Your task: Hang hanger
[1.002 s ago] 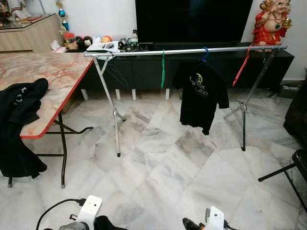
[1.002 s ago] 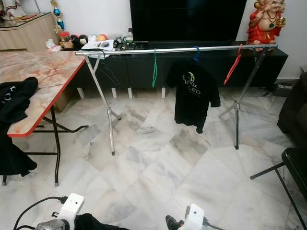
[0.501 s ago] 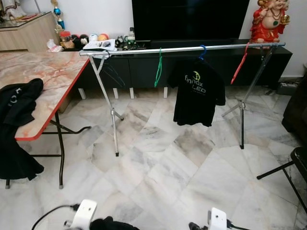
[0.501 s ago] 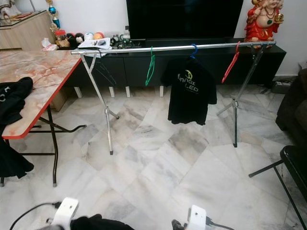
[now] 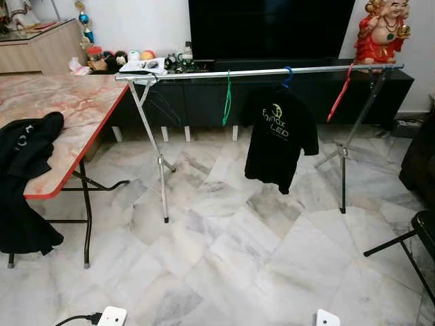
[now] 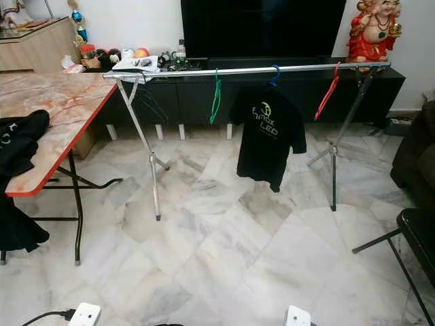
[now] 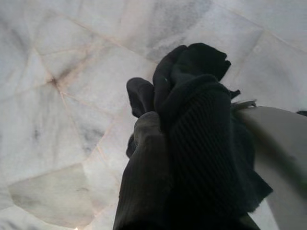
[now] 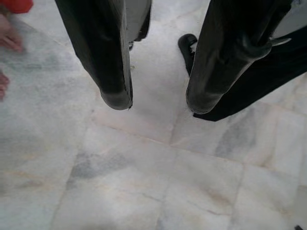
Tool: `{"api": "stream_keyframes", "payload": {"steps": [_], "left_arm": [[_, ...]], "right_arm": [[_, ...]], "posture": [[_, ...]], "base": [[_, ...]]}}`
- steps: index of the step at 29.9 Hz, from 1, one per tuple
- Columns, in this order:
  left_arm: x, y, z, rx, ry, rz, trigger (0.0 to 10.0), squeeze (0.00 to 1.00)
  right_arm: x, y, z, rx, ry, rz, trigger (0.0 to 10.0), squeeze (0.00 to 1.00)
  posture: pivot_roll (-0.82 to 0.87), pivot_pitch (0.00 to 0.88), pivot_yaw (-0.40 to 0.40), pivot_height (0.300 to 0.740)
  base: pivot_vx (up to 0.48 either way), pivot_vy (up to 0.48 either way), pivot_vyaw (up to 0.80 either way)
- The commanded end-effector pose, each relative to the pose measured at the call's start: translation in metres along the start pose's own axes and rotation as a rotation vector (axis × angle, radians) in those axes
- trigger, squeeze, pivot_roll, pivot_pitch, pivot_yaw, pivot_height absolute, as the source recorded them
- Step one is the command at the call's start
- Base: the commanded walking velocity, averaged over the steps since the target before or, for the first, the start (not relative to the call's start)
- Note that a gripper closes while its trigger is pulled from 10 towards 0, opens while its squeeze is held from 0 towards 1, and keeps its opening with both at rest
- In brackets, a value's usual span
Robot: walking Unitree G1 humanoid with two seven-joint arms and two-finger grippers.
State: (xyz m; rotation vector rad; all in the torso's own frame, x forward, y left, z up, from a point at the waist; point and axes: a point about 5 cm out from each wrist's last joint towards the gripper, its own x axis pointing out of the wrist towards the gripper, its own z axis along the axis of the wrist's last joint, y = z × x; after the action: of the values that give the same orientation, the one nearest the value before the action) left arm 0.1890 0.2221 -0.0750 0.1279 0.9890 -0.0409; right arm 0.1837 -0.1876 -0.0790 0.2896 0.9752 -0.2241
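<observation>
Left gripper (image 7: 192,158): fingers wrapped in bunched black fabric (image 7: 192,124); open or clenched cannot be told. Right gripper (image 8: 156,103): fingers (image 8: 115,72) spread, nothing between them, above the white marble floor (image 8: 144,187).

Long silver clothes rail on crossed legs (image 5: 258,72) ahead, well apart from both arms. On rail: green wire hanger (image 5: 227,98), blue hanger carrying black printed T-shirt (image 5: 280,139), red hanger (image 5: 340,95) near far end. Marble tabletop with red edge (image 5: 75,109) beside rail's near end, black garment (image 5: 30,146) draped over it.

Risk, as judgement: fabric could snag or slip during approach.

Hanger inside the bundle, if any: not discernible.
</observation>
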Motion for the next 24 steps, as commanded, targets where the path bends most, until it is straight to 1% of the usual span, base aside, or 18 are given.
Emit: {"api": "stream_keyframes", "payload": {"steps": [1, 2, 4, 24], "left_arm": [[0.0004, -0.0017, -0.0014, 0.009, 0.016, 0.007, 10.0, 0.00], [0.0011, -0.0059, -0.0018, 0.027, 0.024, -0.006, 10.0, 0.00], [0.0015, -0.0088, -0.0021, 0.037, 0.029, -0.013, 10.0, 0.00], [0.0015, -0.0088, -0.0021, 0.037, 0.029, -0.013, 10.0, 0.00]], "right_arm": [[-0.0016, -0.0369, 0.0064, -0.202, -0.061, -0.122, 10.0, 0.00], [-0.0020, -0.0391, 0.0085, -0.187, -0.074, -0.126, 10.0, 0.00], [-0.0023, -0.0408, 0.0096, -0.183, -0.081, -0.129, 10.0, 0.00], [-0.0023, -0.0408, 0.0096, -0.183, -0.081, -0.129, 10.0, 0.00]], "posture": [[0.01, 0.000, 0.081, 0.740], [-0.01, 0.000, 0.086, 0.740], [-0.02, 0.000, 0.089, 0.740], [-0.02, 0.000, 0.089, 0.740]], "base": [[0.000, 0.000, 0.00], [0.000, 0.000, 0.00], [0.000, 0.000, 0.00], [0.000, 0.000, 0.00]]}}
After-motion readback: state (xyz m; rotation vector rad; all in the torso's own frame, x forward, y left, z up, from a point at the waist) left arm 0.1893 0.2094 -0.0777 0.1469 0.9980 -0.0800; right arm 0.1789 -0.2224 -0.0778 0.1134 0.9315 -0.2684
